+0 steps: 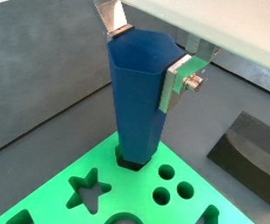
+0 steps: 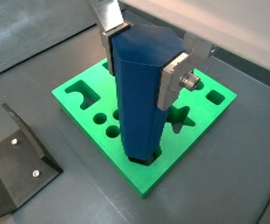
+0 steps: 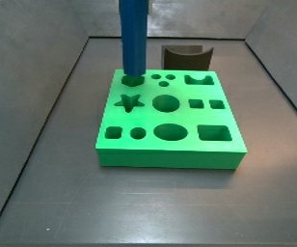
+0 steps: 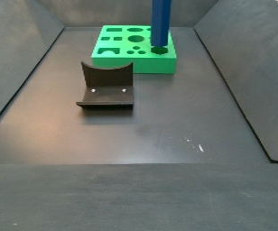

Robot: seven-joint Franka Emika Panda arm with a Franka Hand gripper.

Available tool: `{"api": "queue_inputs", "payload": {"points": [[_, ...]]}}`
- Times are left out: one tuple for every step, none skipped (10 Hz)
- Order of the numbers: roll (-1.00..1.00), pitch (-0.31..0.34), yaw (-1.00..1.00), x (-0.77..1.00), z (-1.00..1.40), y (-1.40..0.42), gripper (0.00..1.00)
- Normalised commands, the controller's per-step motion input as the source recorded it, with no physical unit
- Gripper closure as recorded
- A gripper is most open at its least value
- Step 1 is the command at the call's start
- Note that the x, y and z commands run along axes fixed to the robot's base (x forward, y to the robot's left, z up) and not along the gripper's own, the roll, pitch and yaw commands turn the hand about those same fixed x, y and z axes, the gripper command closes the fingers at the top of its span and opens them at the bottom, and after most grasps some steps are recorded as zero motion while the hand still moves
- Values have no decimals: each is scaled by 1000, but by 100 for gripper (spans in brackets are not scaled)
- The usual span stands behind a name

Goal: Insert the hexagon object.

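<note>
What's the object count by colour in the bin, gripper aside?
Blue: 1, the hexagon object, upright with its lower end just above a corner hole of the green block, gripper clamped on it.
Green: 1, the green block with shaped holes.
Dark: 1, the fixture, apart from the block.
Total: 3.

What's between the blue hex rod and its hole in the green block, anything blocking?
Nothing visible. The tool grips the hexagon object upright, its lower end already at a corner hole of the green block. The fixture stands apart from the block.
</note>
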Motion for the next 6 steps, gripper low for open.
{"api": "queue_inputs", "payload": {"points": [[-93, -89, 0, -11, -194, 0, 100], [0, -23, 0, 0, -169, 0, 100], [0, -14, 0, 69, -246, -20, 100], [0, -46, 0, 74, -271, -83, 100], [-1, -63, 0, 71, -277, -117, 100], [-13, -61, 0, 34, -274, -83, 100]]}}
